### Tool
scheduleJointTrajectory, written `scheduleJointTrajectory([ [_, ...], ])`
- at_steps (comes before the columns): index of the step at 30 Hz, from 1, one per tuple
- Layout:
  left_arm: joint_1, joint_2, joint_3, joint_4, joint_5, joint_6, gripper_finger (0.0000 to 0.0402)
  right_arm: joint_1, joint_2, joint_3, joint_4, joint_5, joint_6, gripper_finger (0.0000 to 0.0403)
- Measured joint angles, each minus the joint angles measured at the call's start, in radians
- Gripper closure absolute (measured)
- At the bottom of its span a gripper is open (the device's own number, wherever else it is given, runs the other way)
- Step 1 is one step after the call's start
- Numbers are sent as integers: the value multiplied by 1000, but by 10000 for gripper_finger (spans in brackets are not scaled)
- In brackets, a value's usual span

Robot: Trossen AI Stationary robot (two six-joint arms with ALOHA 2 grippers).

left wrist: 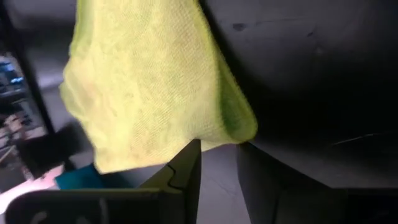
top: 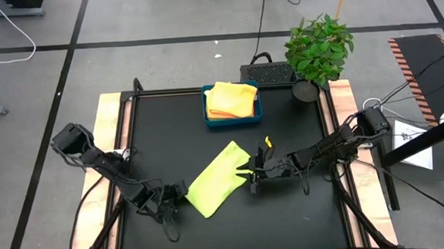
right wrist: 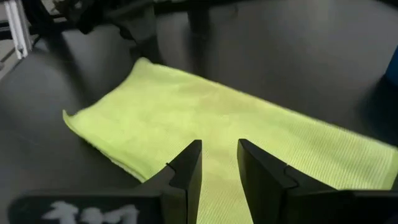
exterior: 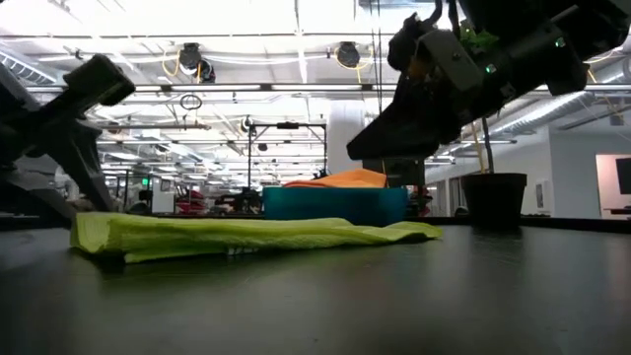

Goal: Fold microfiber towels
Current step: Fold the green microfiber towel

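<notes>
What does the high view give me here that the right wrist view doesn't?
Only the high view shows the blue tray holding yellow and orange towels at the table's far edge, the potted plant beside it, and both arms whole: the left gripper at one end of the lime green towel, the right gripper at its opposite end.

Only the right wrist view shows the right gripper's fingers close up, slightly parted, holding nothing, just above the cloth.

Both show the lime green towel lying folded flat on the black table.
</notes>
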Motion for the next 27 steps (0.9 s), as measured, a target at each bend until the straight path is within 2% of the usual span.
scheduleJointTrajectory([
  [7,-60,0,0,12,-75,-31,300,0,46,0,36,-3,28,310],
  [14,-104,4,0,61,-69,-61,300,0,48,0,65,-3,20,310],
  [27,-115,123,8,121,-32,-55,300,13,47,0,105,-4,18,310],
])
